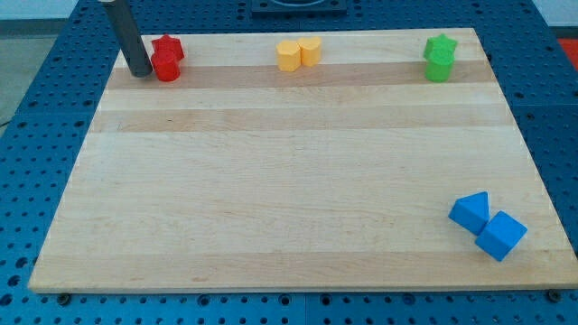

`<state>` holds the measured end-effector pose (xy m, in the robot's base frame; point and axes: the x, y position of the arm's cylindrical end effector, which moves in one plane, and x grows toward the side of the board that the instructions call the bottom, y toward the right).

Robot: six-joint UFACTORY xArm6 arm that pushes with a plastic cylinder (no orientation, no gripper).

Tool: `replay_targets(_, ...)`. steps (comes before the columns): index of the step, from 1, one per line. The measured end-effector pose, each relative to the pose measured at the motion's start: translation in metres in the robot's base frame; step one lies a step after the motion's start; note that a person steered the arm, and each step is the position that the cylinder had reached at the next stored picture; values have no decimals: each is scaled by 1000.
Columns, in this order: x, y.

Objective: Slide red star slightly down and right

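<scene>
Tip (142, 72) bare, gripping nothing, at board's (271, 181) top-left corner. Red star (169, 46) just right and slightly above tip, touching red cylinder (166, 68) below it. Cylinder between tip and down-right path.

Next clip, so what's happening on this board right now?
A dark rod arm is working the top-left corner of the wooden board. My tip sits just left of a red pair: the red star above and a red round block below it, the tip beside the lower one. Two yellow blocks sit top centre, two green blocks top right, and two blue blocks bottom right, all far from the tip.
</scene>
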<state>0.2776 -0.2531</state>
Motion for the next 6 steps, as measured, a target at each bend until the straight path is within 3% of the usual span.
replay_targets(2,-47,-13)
replay_targets(6,-44,37)
